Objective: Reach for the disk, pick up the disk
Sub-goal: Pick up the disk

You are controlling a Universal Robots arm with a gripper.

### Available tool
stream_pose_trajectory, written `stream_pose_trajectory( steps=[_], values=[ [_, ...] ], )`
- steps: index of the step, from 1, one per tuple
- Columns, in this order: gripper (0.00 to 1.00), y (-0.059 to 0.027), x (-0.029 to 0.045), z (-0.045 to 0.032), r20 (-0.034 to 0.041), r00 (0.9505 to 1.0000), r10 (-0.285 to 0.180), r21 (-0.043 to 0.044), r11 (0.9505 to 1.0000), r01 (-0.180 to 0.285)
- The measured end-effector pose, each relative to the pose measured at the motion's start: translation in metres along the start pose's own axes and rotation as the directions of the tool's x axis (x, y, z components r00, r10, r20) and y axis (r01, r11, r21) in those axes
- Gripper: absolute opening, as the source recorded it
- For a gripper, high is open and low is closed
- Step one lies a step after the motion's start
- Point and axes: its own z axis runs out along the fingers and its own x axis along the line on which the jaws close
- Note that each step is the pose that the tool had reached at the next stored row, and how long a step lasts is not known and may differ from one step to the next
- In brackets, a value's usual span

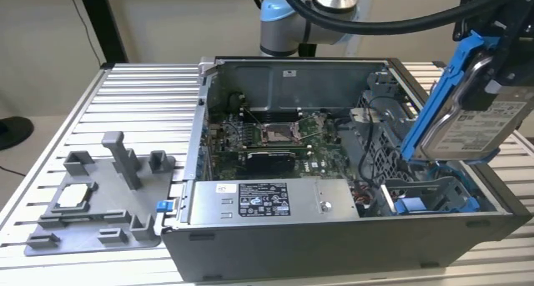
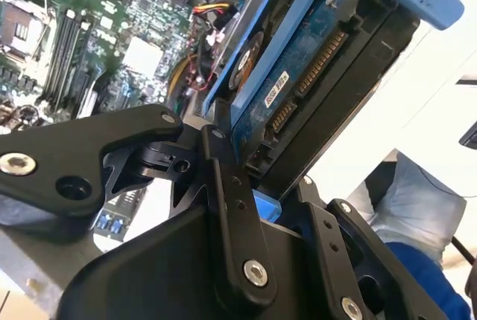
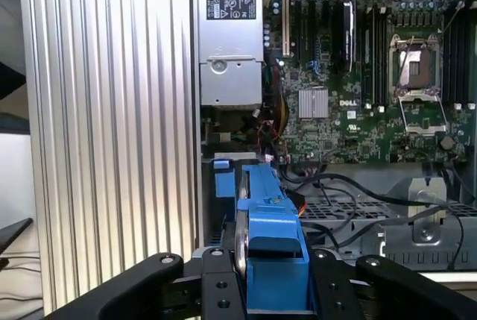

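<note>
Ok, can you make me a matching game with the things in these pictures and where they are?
Things:
1. disk
2. grey box with sticker
3. small silver chip
4. hand

Places:
A. lying in the grey tray beside the computer case
B. closed around the blue bracket
C. lifted above the open case, tilted
D. inside the case, along its near wall

Pairs: 1-C, 2-D, 3-A, 4-B

The exterior view looks down across the open computer case (image 1: 334,192); both wrist views show its motherboard (image 3: 358,74) off to one side.
</note>
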Motion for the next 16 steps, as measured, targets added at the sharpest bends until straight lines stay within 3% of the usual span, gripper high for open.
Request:
stream_pose_trajectory(
  steps=[8,16],
  values=[
    [0.0,-0.001,0.0113,0.0015,-0.0006,1.0,0.0,0.0,1.0,0.0],
    [0.0,0.0005,0.0124,0.0025,-0.0025,1.0,0.0,0.0007,1.0,0.0]
  ],
)
